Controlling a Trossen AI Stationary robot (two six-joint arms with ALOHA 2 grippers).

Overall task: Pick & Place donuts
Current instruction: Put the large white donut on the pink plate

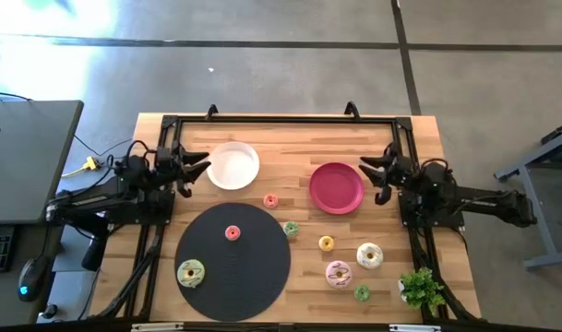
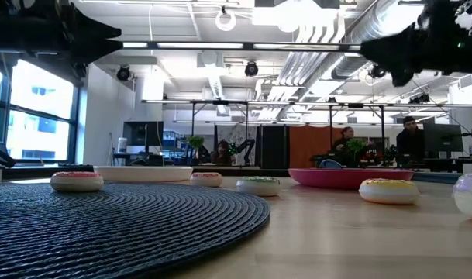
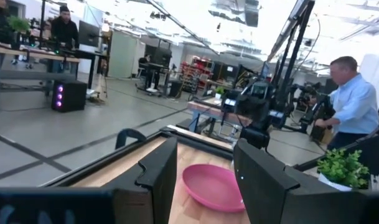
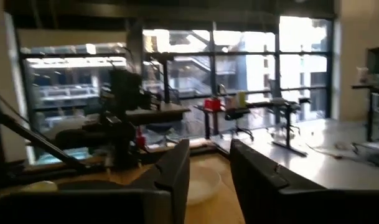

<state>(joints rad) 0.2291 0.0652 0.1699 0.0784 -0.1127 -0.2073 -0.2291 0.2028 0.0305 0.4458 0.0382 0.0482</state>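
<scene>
Left gripper [image 1: 199, 167] sits left of centre in the high view, fingers spread, holding nothing, tips just beside the white plate [image 1: 233, 166]. Right gripper [image 1: 374, 175] mirrors it right of centre, fingers also apart and empty, tips just beside the pink plate [image 1: 336, 187]. Both hang above the table; in the low view they show only as dark shapes along the top edge.

All donuts lie below the grippers in the high view, none touching either. Red donut [image 1: 233, 233] and green-iced donut [image 1: 190, 272] are on the black mat [image 1: 253, 277], lower left of centre. Small red donut [image 1: 270, 200] lies on bare wood between the plates. Small green donut [image 1: 291, 228] is just off the mat's right edge. Yellow donut [image 1: 326, 243], white-iced donut [image 1: 369, 255], pink-iced donut [image 1: 338, 273] and a tiny green donut [image 1: 361, 293] cluster lower right, near the plant [image 1: 422, 288].

Table [image 1: 391, 129] is light wood with a black frame. Floor is grey concrete. Left wrist view shows a person [image 3: 349, 102] in a light shirt at right and an open workshop behind.
</scene>
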